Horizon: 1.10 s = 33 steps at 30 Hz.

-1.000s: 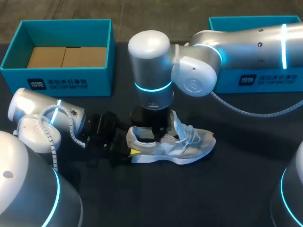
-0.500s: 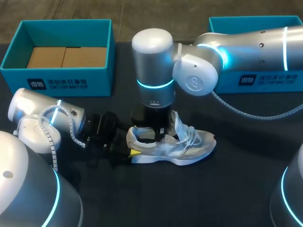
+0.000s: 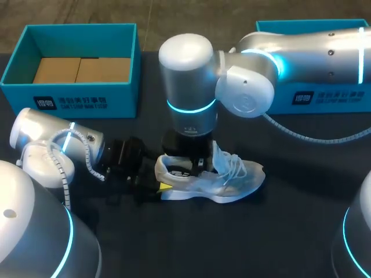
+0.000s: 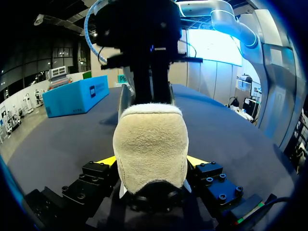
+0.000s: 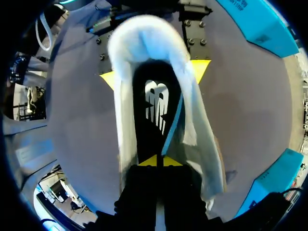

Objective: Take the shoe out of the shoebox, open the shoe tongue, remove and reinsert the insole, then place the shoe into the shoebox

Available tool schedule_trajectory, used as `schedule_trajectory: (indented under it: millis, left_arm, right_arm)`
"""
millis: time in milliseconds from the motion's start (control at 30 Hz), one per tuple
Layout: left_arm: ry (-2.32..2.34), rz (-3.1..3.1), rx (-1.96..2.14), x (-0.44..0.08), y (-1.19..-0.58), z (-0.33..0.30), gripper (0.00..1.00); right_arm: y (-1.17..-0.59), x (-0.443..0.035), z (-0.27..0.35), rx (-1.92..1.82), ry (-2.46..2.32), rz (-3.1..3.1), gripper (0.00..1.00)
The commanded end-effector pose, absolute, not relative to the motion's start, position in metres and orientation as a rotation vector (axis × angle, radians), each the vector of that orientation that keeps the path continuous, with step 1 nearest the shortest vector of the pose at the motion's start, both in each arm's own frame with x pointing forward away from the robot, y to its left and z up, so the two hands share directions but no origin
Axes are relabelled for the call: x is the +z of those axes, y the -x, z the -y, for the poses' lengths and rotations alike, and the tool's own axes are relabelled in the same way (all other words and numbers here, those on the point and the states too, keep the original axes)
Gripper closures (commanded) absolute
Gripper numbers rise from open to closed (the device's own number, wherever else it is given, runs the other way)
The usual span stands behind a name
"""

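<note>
1. Shoebox (image 3: 69,95), far left: holds no shoe.
2. Left gripper (image 4: 150,161): fingers clamped on the heel of the sneaker (image 3: 232,182), which lies on the table at centre and has barely moved.
3. Right gripper (image 5: 156,161): tips pinched together on the insole (image 5: 156,103) inside the collar. The wrist has risen slightly over the last second. Judgement: insole extraction is just beginning, and one edge appears lifted.

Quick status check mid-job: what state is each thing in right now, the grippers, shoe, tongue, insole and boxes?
left gripper: shut on the shoe's heel.
right gripper: inside the shoe, shut on the insole's edge.
shoe: out of the box, upright on its sole.
tongue: pulled up, open.
insole: in the shoe, one edge lifted.
left shoebox: open, no shoe inside.
right shoebox: mostly hidden, inside cannot be seen.
</note>
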<state>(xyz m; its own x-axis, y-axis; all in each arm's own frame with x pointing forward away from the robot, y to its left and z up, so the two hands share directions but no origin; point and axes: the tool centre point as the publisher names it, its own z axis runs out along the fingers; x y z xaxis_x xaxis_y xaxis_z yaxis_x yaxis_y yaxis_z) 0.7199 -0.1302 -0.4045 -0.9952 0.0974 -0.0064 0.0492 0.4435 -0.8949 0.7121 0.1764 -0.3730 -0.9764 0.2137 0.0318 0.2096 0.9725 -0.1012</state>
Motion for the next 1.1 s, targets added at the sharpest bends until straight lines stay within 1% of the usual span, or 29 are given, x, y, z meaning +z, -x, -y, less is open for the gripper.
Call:
schedule_trajectory:
  millis: [33, 500, 1100]
  left_arm:
    - [0.131, 2.633, 1.623, -0.408, -0.721, 0.13, 1.0]
    - [0.131, 2.633, 1.623, -0.408, -0.721, 0.13, 1.0]
    - [0.131, 2.633, 1.623, -0.408, -0.721, 0.13, 1.0]
  right_arm:
    - [-0.709, -0.354, -0.162, 0.138, 0.337, 3.095, 1.0]
    - [-0.725, -0.339, -0.159, 0.109, 0.273, 3.109, 1.0]
    - [-0.718, -0.331, -0.139, 0.037, 0.287, 3.111, 1.0]
